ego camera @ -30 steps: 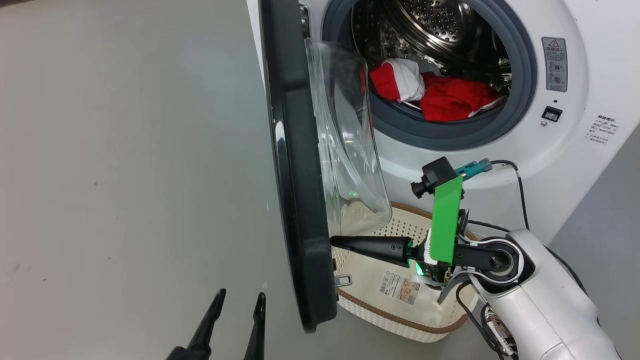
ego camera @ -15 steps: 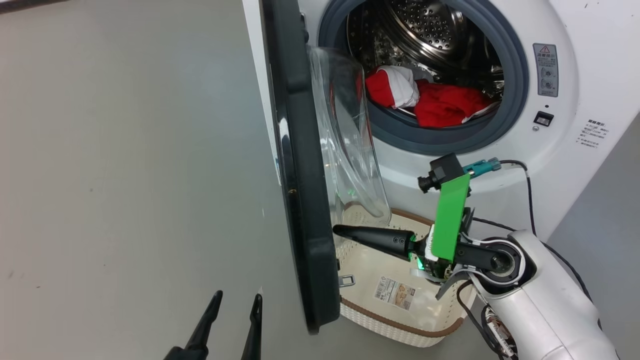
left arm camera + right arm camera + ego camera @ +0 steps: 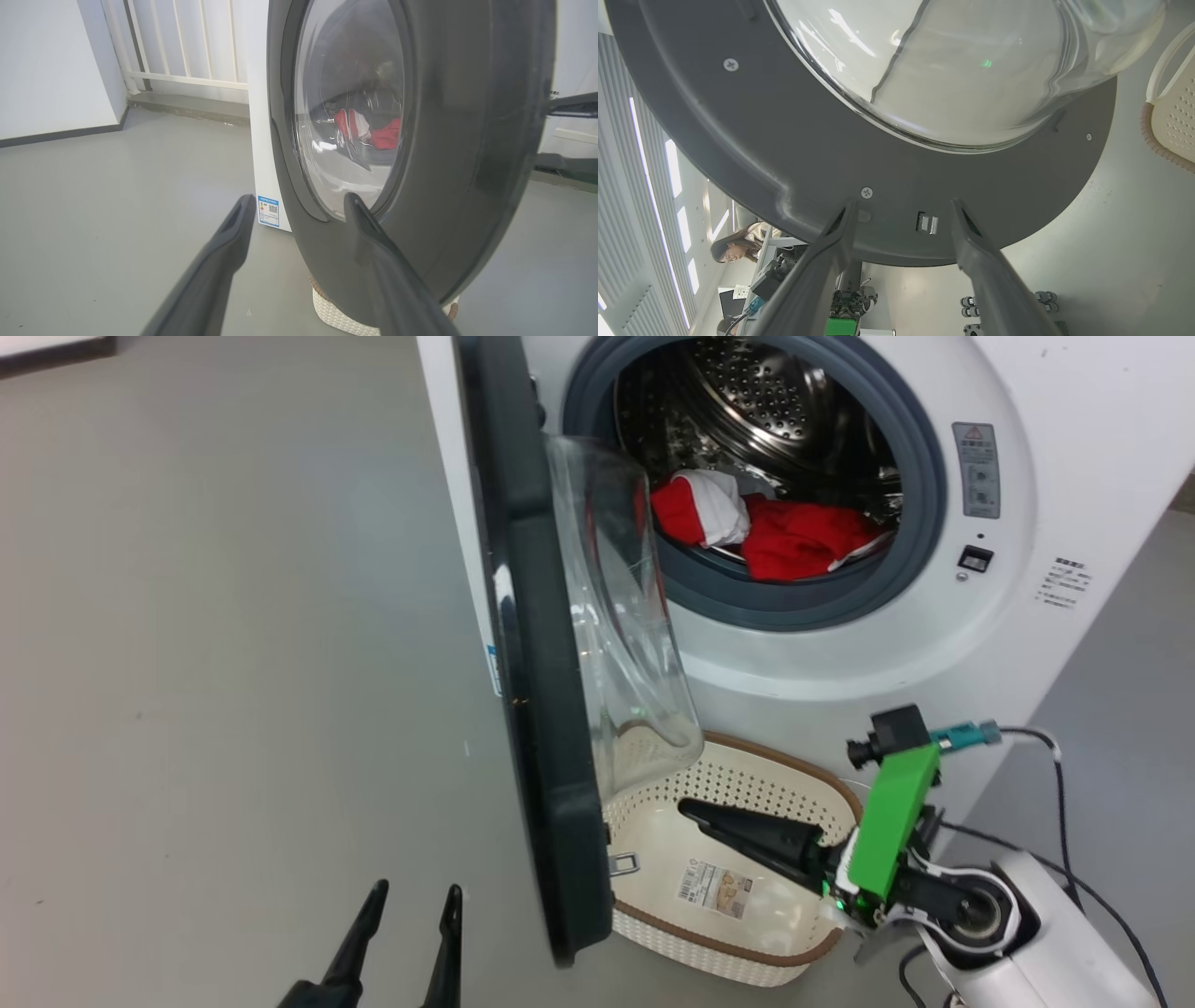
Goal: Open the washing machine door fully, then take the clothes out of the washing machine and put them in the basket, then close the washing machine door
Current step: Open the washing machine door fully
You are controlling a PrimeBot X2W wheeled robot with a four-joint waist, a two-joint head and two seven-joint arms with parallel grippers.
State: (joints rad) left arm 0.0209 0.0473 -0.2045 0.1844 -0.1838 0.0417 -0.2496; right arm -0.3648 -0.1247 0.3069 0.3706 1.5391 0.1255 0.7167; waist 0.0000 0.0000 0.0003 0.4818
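just beyond the right gripper (image 3: pixel 902 203), 2 fingers (image 3: pixel 822 261) spread, the washing machine door (image 3: pixel 784 154)

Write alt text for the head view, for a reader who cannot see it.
A white front-loading washing machine with its black-rimmed door standing open edge-on and red-and-white clothes lying in the drum. A cream basket sits on the floor below the door, holding no clothes; the right hand points across it toward the door, and the open left hand shows at bottom left.
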